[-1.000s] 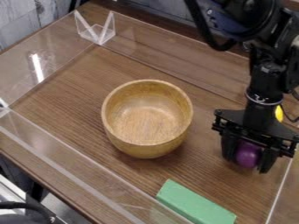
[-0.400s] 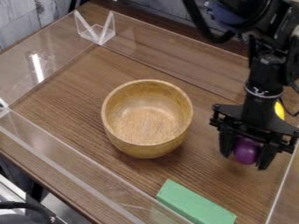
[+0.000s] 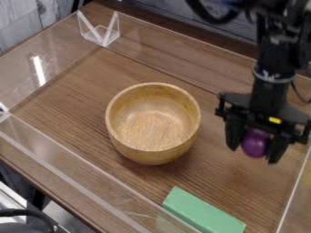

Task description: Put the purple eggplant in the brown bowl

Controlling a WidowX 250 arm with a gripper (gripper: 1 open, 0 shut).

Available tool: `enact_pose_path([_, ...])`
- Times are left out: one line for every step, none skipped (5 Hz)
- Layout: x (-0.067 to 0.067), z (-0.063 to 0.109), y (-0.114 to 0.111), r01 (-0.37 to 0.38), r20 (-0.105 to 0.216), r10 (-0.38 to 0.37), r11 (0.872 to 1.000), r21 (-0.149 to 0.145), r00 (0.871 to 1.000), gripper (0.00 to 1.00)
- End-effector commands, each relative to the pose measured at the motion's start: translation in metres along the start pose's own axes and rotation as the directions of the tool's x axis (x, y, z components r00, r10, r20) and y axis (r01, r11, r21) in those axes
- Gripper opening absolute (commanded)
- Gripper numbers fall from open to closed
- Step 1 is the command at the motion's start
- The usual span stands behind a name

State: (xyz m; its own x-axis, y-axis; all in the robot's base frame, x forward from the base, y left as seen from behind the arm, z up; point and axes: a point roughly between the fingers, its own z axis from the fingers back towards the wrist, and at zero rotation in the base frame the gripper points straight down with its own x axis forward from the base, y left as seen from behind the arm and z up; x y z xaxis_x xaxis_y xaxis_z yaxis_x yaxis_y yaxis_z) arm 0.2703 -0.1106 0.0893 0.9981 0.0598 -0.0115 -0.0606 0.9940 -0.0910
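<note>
The purple eggplant [image 3: 254, 145] hangs between the black fingers of my gripper [image 3: 256, 147], which is shut on it and points straight down, lifted off the table. Only its glossy purple lower part shows; the rest is hidden by the fingers. The brown bowl [image 3: 153, 122] stands empty in the middle of the wooden table, to the left of the gripper and a short gap away from it.
A flat green block [image 3: 203, 214] lies near the front edge. A yellow lemon [image 3: 292, 117] peeks out behind the gripper at the right. Clear plastic walls [image 3: 49, 64] surround the table, with a clear bracket [image 3: 100, 29] at the back left.
The gripper has risen with the eggplant in it, lifting it off the table, and shifted slightly toward the bowl. The bowl and block have not moved.
</note>
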Motion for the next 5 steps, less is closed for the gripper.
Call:
enact_pose_path([0.008, 0.047, 0.009, -0.017, 0.103, 0.02, 1.0, -0.026, 0.994, 0.0])
enact_pose_path([0.014, 0.062, 0.036, -0.051, 0.121, 0.053, 0.998, -0.021, 0.991, 0.0])
enact_pose_path([0.016, 0.067, 0.069, -0.095, 0.127, 0.096, 0.995, -0.013, 0.987, 0.0])
enact_pose_path([0.015, 0.064, 0.084, -0.106, 0.125, 0.106, 0.994, -0.009, 0.986, 0.0])
enact_pose_path([0.009, 0.058, 0.085, -0.107, 0.12, 0.107, 0.994, -0.008, 0.987, 0.0])
